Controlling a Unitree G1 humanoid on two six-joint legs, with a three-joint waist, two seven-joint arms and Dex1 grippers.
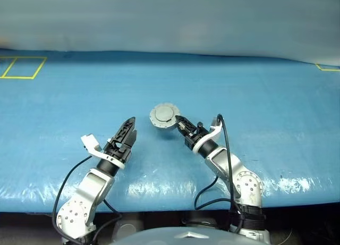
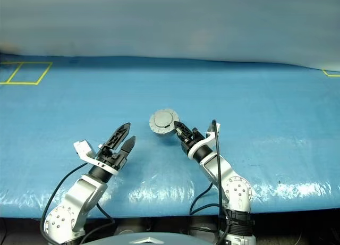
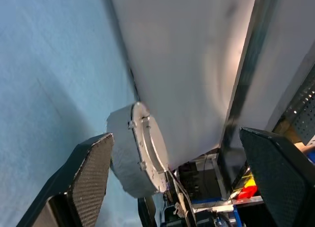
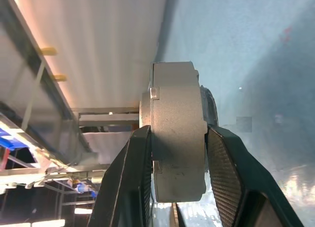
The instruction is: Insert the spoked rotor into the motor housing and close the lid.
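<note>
Head camera, left eye: over a tabletop [image 1: 276, 96] draped in blue sheeting, the right tool [image 1: 179, 123] pinches a round silver-grey motor housing [image 1: 164, 116] with its lid on, holding it clear of the surface near the middle of the scene. The plain grey face with its raised centre is turned up toward the camera. The left tool [image 1: 129, 131] stands apart to the left of the assembly, its two black fingers spread and nothing between them. Yellow tape outlines [image 1: 21, 67] mark the sheeting at the far left, and another corner of tape lies at the far right.

Head camera, right eye: the same arrangement, with the closed housing at the right tool's fingertips and the left tool's fingers gaping wide, well short of it.

Left wrist camera: between the spread fingers [image 3: 91, 175], the housing is seen edge-on, the lid [image 3: 147, 148] seated on its body, with the blue sheeting on one side and a pale wall behind.

Right wrist camera: the two black fingers [image 4: 130, 182] clamp the housing across its two flat faces, one pad on each. The spoked rotor cannot be made out.
</note>
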